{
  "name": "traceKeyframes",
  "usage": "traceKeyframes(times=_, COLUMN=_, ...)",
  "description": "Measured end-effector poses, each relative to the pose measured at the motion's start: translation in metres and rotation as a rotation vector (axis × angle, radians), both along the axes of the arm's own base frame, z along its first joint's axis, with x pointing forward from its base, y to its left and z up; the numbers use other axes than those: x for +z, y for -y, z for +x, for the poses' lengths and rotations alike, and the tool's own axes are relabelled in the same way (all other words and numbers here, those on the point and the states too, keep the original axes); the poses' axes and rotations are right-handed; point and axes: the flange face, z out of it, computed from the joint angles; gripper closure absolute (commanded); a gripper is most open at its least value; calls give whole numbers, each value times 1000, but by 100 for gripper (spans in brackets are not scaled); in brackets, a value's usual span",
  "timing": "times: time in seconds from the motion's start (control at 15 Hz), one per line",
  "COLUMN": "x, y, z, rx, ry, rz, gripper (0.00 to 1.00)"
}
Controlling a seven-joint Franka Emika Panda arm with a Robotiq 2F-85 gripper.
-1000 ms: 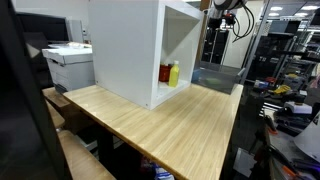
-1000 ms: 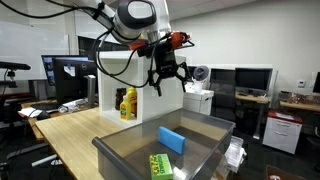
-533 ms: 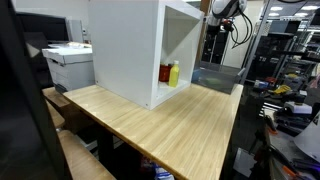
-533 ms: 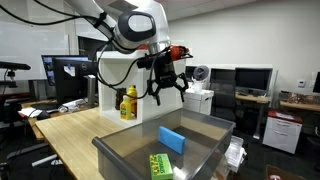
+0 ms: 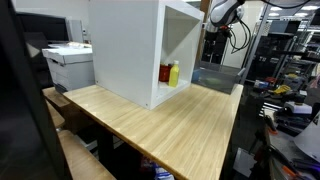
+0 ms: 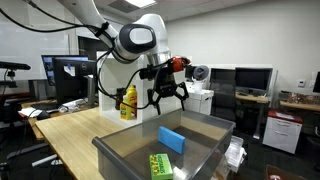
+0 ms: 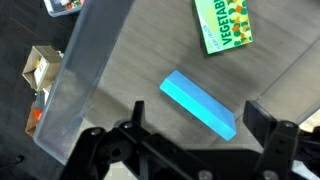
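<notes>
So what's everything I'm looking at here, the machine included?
Table: one, light wood, carries the rest.
Cabinet: one, white, open front, on the table.
Yellow bottles: two, yellow, inside the cabinet.
Red bottle: one, reddish, inside the cabinet, next to the yellow ones.
Bin: one, grey, see-through, at the table's end.
Block: one, blue, on the bin floor.
Box: one, green, printed with vegetables, in the bin, apart from the block.
Storage box: one, white and grey, beyond the table.
Monitors: several, dark, on desks behind.
Arm: one, white, above the table.
Tool: one, black, open, empty, over the bin.
</notes>
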Motion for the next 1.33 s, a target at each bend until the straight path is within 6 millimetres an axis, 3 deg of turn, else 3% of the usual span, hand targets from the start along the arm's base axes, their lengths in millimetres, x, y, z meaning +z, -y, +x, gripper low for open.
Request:
traceKeyframes(times=0.8, x=-31, y=-6, z=12, rx=240, ry=-20, rz=-50, gripper=0)
traceKeyframes(times=1.33, x=-55, y=-22, z=20, rx=425, ry=-29, rz=-9, gripper=0)
